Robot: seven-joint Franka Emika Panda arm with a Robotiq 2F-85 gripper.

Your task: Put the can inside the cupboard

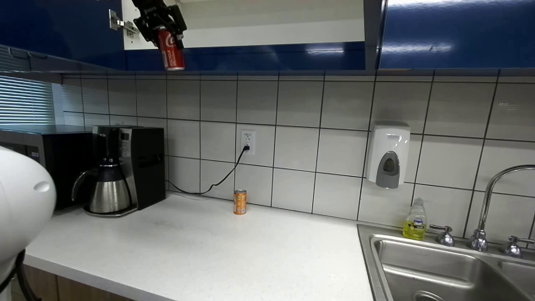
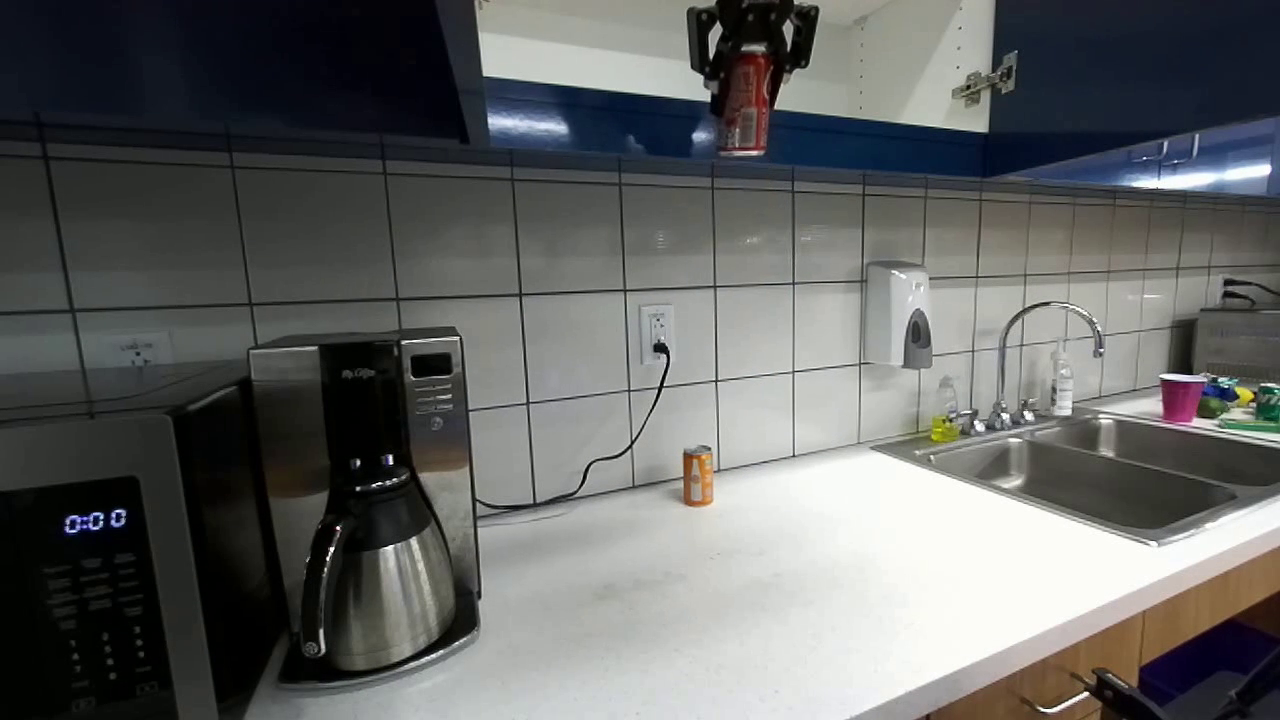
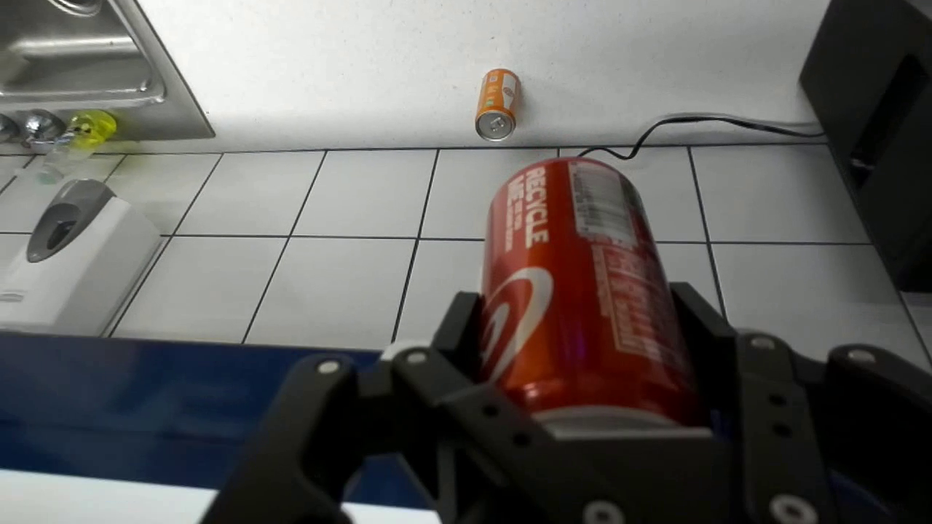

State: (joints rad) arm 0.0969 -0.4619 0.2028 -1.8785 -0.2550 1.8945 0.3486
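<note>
a wall of pale tiles (image 1: 301,104) runs behind the whole scene in both exterior views. above it is the cupboard (image 1: 271,31), glossy blue outside and pale inside, with a door (image 1: 58,33) swung open. below stretches the white tabletop (image 1: 250,251), with the steel sink (image 1: 369,259) set into it. a dark microwave (image 2: 175,540) shows 0:00 on its display (image 2: 95,521), and just beside it stands the coffee maker (image 1: 148,167), its steel carafe (image 1: 110,194) upright in place. the black gripper (image 2: 747,90) hangs in front of the cupboard opening, its fingers pressed against opposite sides of the red can (image 1: 171,52), which fills the gap between them. a white soap dispenser (image 1: 389,154) is fixed to the tiles, and a clear bottle of yellow liquid (image 1: 414,223) stands upright at the back of the sink, near a tap handle (image 1: 445,238). the red can is in the air, slightly tilted, outside the cupboard and in front of its lower blue edge, well above the tabletop; in the wrist view its printed side reads "recycle me". an orange can (image 1: 240,202) stands upright on the tabletop near the tiles, below an outlet (image 1: 248,137) that has a black plug (image 1: 246,148) in it.
</note>
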